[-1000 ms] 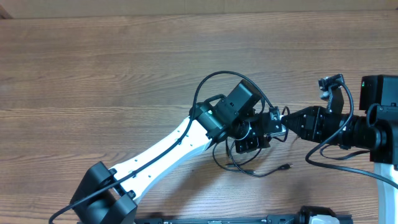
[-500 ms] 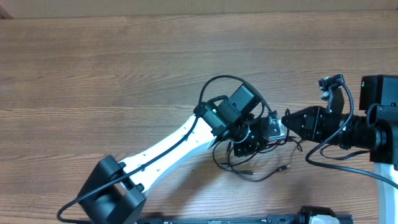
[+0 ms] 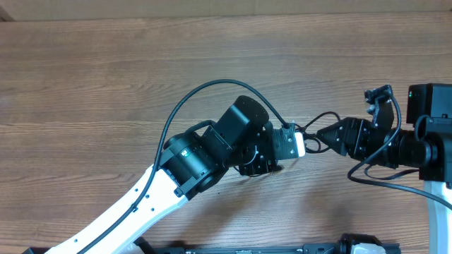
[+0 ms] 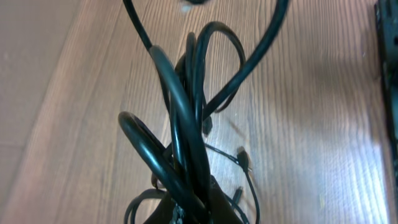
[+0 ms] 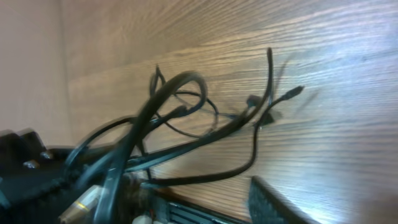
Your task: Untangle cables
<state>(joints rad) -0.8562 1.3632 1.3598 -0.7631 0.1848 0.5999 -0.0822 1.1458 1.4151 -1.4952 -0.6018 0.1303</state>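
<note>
**Left arm** (image 3: 159,194): white, comes in from 7 o'clock and reaches to the centre of the wooden worktop (image 3: 106,77), wrist turned toward 3 o'clock.

**Left fingers** (image 3: 295,144): closed tight on the cables (image 3: 319,121). In the left wrist view the bunch (image 4: 186,143) runs out of the fingers at 6 o'clock and toward 12 o'clock in several overlapping loops. One thin strand trails off toward 4 o'clock and ends in a small plug (image 4: 244,158).

**Right arm** (image 3: 402,144): black, comes in from 3 o'clock and points toward 9 o'clock, facing the left fingers.

**Right fingers** (image 3: 333,134): tip just beside a cable loop. How far apart they stand, and whether they hold anything, cannot be told.

**Cables, position**: centre-right of the worktop, between the two sets of fingers. In the right wrist view the tangle (image 5: 186,124) spreads from 8 o'clock toward 2 o'clock.
</note>
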